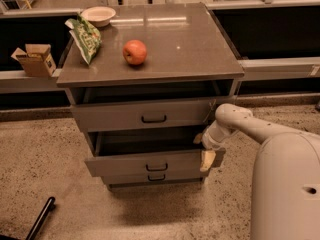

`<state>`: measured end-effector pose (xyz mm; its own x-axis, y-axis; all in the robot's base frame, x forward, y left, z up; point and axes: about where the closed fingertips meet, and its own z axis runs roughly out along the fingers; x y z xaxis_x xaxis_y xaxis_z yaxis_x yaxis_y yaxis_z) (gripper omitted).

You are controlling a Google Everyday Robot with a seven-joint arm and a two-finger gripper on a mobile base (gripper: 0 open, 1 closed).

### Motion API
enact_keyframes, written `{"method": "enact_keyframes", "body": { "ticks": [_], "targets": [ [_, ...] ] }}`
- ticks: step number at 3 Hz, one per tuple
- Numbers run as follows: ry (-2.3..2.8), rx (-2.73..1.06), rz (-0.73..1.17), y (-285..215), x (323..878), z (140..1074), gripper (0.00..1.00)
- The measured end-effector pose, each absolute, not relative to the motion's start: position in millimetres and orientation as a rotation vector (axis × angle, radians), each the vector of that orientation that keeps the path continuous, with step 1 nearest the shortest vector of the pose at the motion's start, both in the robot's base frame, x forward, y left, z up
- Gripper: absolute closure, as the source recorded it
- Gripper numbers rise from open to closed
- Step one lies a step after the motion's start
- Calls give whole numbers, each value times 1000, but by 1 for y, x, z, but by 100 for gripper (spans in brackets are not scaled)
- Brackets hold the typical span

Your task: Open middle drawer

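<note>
The floor is speckled stone, with a low ledge along the wall behind. A grey cabinet with three drawers stands at centre.

Cabinet top:
- A red apple sits near the middle, towards the front.
- A green snack bag lies at the left edge.
- A pale bowl rests at the rear left corner, just behind the bag.

A small open cardboard box sits on the ledge to the left of the cabinet. A black bar lies on the floor at lower left.

Drawers:
- The top drawer stands slightly forward of the frame, with a dark gap above its front.
- The middle drawer is pulled out further than the top drawer, and its dark interior shows above its front. Its small loop handle is at centre.
- The bottom drawer shows only as a narrow strip below the middle drawer.

The white arm reaches in from the robot body at right. The gripper is at the right end of the middle drawer's front, against its corner. The gripper is open.
</note>
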<state>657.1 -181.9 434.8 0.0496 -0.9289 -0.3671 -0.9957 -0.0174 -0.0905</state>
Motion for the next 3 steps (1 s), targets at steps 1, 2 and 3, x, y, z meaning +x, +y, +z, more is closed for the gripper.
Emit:
{"method": "enact_keyframes", "body": {
  "ticks": [1,2,3],
  "targets": [
    [1944,-2014,293,-182,657,434,0],
    [1965,-2045,324,-181,648,433,9],
    [2042,-2124,427,-185,603,440,22]
  ]
}}
